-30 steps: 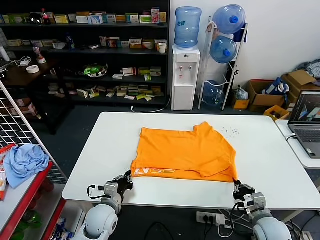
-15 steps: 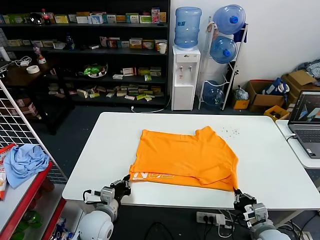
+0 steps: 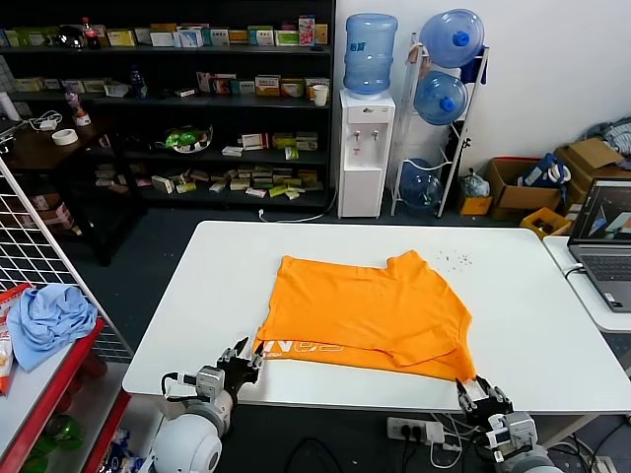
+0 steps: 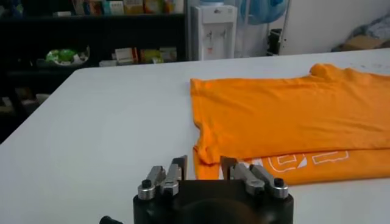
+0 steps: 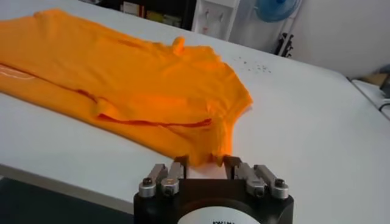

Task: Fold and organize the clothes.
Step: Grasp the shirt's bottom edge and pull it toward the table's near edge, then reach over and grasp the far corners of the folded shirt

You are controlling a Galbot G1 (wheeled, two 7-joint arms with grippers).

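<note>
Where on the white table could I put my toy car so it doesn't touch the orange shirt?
The table is bare on the robot's left of the orange T-shirt, bare on its right towards the laptop, and along the far edge. The near edge is crowded: the shirt's corners lie just before the left gripper and right gripper, both open.

The left gripper fills the bottom centre of the frame, jaws apart. Just beyond it, the folded orange T-shirt spreads across the right half on the white table, white lettering along its near edge.
</note>
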